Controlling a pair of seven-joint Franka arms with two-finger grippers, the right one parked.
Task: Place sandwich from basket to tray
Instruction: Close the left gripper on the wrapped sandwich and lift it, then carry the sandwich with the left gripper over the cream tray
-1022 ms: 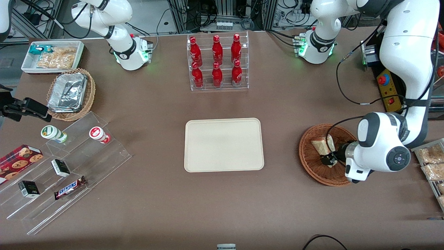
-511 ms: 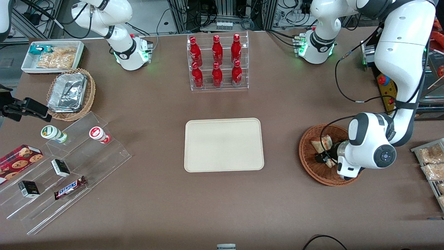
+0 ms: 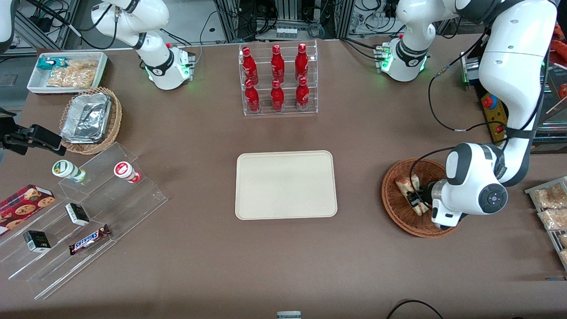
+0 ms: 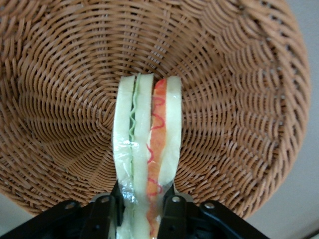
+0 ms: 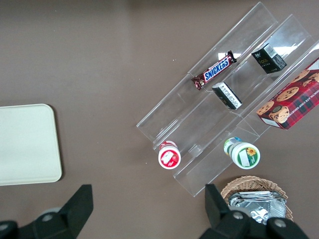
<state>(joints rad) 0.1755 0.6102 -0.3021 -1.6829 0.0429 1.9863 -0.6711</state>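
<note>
Over the last second the working arm's wrist has come down lower over the basket [image 3: 414, 199] and the sandwich [image 3: 409, 191] has gone from lying slumped against the wicker to standing on edge in the gripper [image 3: 418, 200] — a sign, as I read it, that the grasp is made and the lift is about to start or just starting. In the wrist view the two black fingers [image 4: 107, 214] press on either side of the sandwich [image 4: 147, 164], pinching its middle through the clear wrap; the wedge runs straight out from between the jaws, green filling toward one finger and red toward the other, its far end pointing at the middle of the basket [image 4: 60, 99]. The basket floor lies below the jaws, but I cannot tell whether the sandwich's lower edge is clear of the weave. The tray [image 3: 285, 184] is well apart from the jaws, toward the parked arm's end of the table — bare, so the carry over the basket rim is what remains.
</note>
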